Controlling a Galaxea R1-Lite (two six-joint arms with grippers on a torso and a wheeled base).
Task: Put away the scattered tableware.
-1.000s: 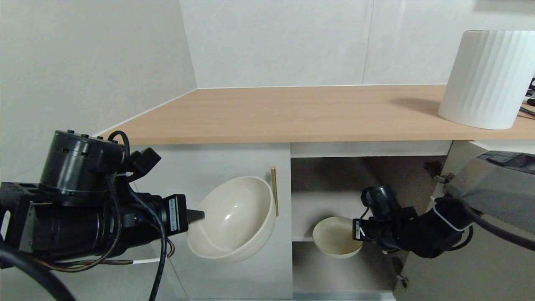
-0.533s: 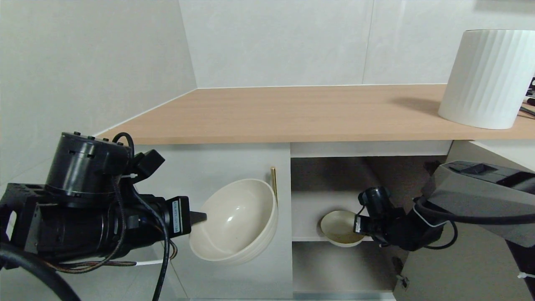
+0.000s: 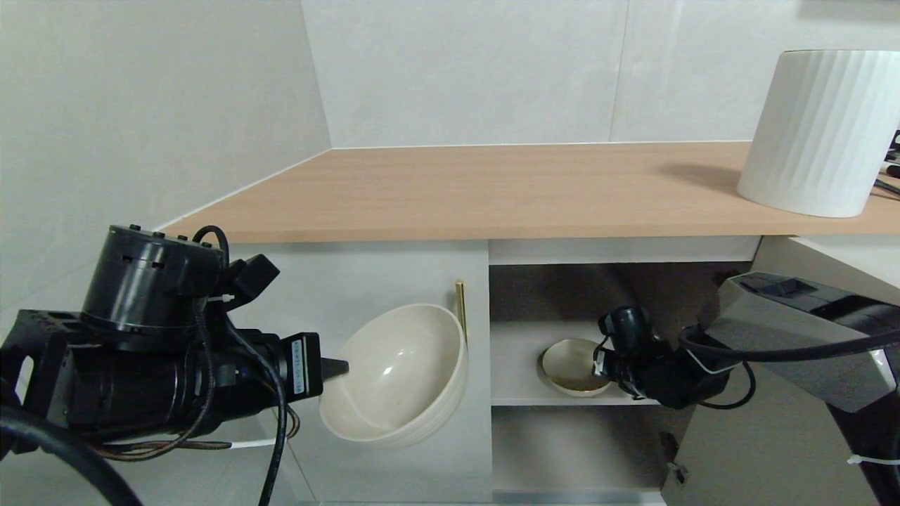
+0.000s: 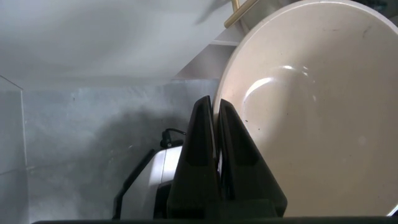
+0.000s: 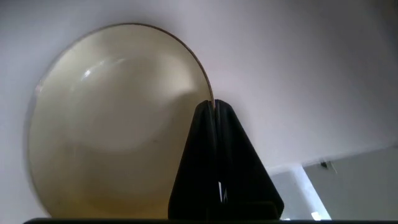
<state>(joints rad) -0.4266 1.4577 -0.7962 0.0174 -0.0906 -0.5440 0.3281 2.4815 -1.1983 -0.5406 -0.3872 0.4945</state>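
My left gripper (image 3: pixel 336 367) is shut on the rim of a large cream bowl (image 3: pixel 394 376), held tilted in front of the closed left cabinet door (image 3: pixel 330 288). The left wrist view has the fingers (image 4: pixel 214 124) pinched on that large cream bowl's (image 4: pixel 311 112) edge. Inside the open cabinet, my right gripper (image 3: pixel 602 365) is shut on the rim of a small cream bowl (image 3: pixel 571 365) that rests on or just above the cabinet shelf (image 3: pixel 517 383). The right wrist view has its fingers (image 5: pixel 214 115) clamped on the small cream bowl (image 5: pixel 118 118).
A wooden countertop (image 3: pixel 492 190) runs above the cabinet. A white ribbed container (image 3: pixel 819 130) stands at its right end. A gold handle (image 3: pixel 461 320) sits on the closed door beside the large bowl. The open right door (image 3: pixel 794 344) hangs by my right arm.
My right arm carried the small bowl deeper into the cabinet, at shelf level. The left gripper and large bowl shifted only slightly.
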